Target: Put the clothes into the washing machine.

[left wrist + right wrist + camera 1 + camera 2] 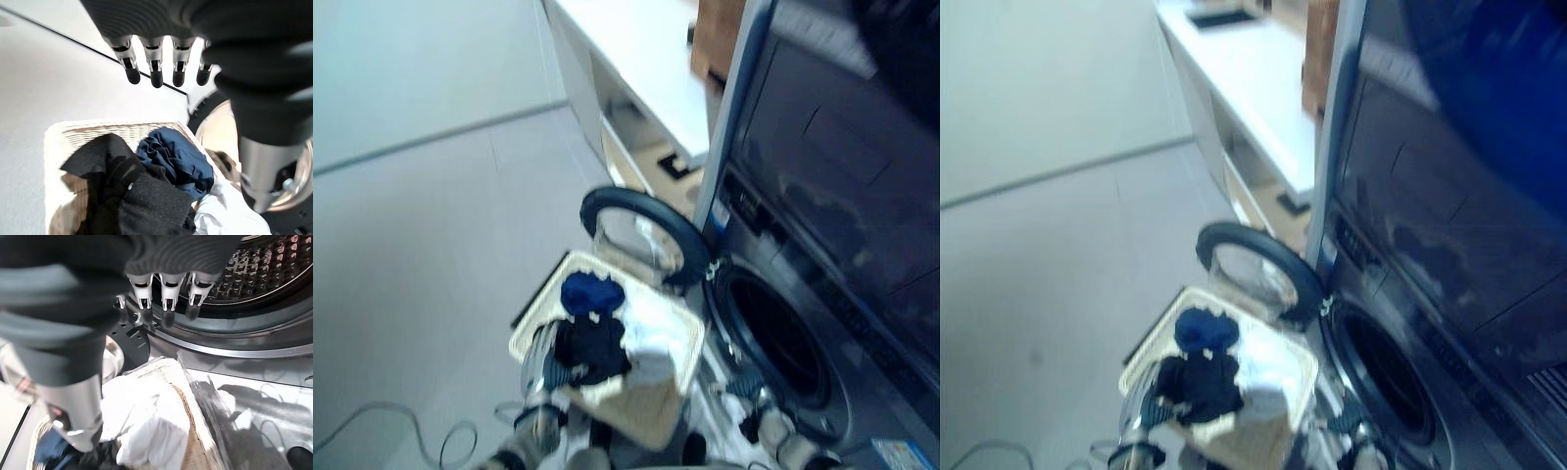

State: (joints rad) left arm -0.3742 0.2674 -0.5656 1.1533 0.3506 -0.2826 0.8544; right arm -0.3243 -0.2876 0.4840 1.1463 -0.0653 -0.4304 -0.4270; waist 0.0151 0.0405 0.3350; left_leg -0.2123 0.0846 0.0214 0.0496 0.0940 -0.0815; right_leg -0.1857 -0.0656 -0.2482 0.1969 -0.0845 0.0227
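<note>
Washer (822,323) at 3 o'clock in the head views, drum (264,269) exposed, round door (641,235) swung wide toward 10 o'clock of the opening. Basket (533,328) on the floor (421,294) at 9 o'clock of the opening, just beside the washer front. Clothes in the basket: blue garment (176,156) at 12 o'clock, black garment (127,191) at centre, touching it, white garment (146,426) at 3 o'clock, nearest the washer. Left hand (154,73) above the basket, fingers straight and spread, empty, apart from the clothes. Right hand (164,296) between basket and drum rim, fingers straight, empty. White counter (646,69) at 12 o'clock, well apart from the basket.
</note>
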